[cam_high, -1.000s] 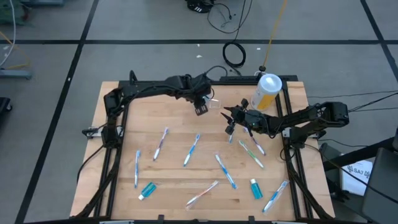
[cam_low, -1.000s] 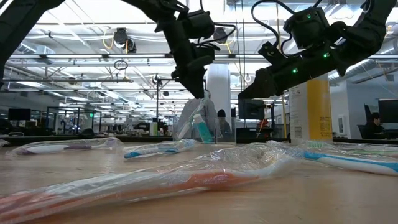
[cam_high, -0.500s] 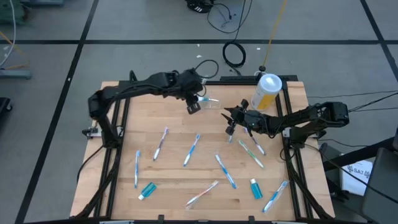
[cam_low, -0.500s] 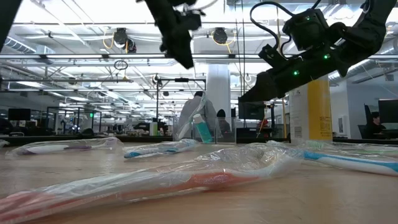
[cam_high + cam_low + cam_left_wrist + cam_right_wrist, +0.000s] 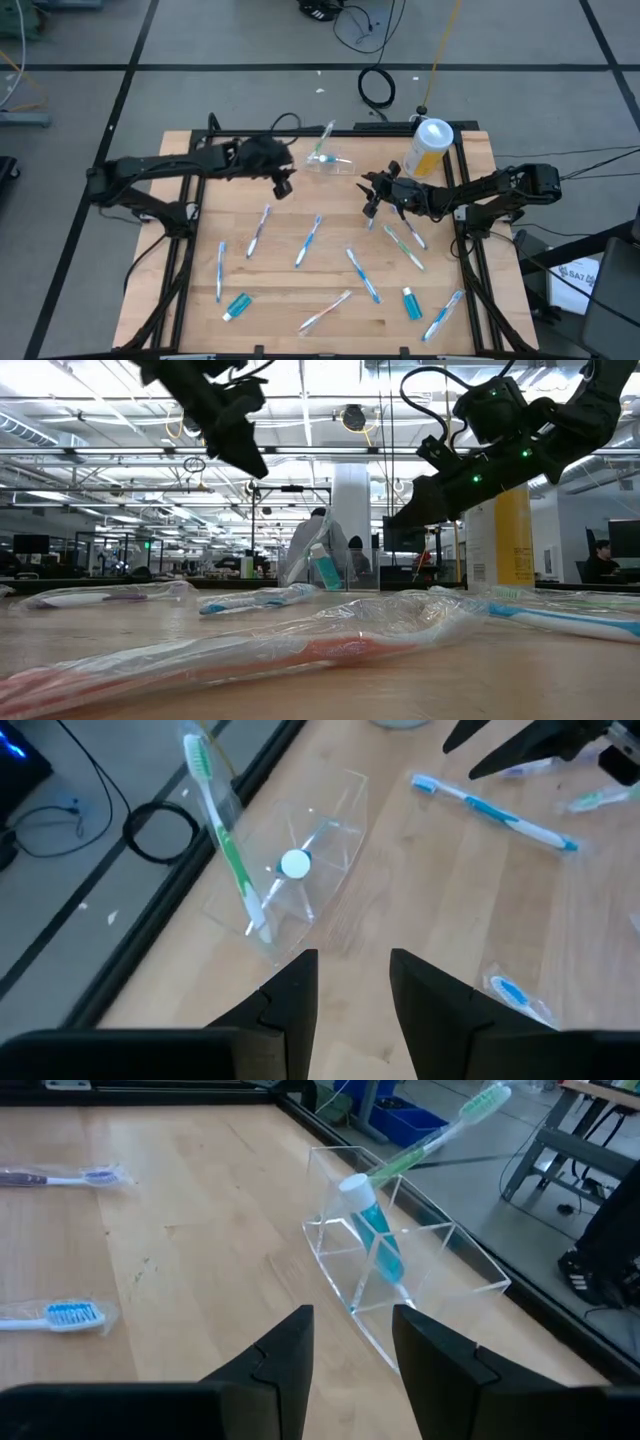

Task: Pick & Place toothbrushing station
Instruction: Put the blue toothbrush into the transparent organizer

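The toothbrushing station (image 5: 335,162) is a clear plastic holder standing on the wood table near its far edge. A green toothbrush (image 5: 222,840) leans out of it, bristle head up. A teal tube with a white cap (image 5: 373,1228) stands in it too. My left gripper (image 5: 283,187) hangs open above the table to the holder's left, nothing between its fingers (image 5: 352,990). My right gripper (image 5: 366,196) hovers open just to the holder's right, pointing at it (image 5: 352,1350), also with nothing in it.
A yellow canister with a white lid (image 5: 430,145) stands at the far right corner. Several wrapped toothbrushes (image 5: 308,240) and two teal tubes (image 5: 237,305) lie scattered over the table's middle and near part. A wrapped toothbrush (image 5: 250,655) lies close to the low camera.
My left gripper has drawn back from the holder toward the table's left edge, rising a little and tipping less steeply downward. The holder, with the toothbrush and tube in it, has stayed where it was.
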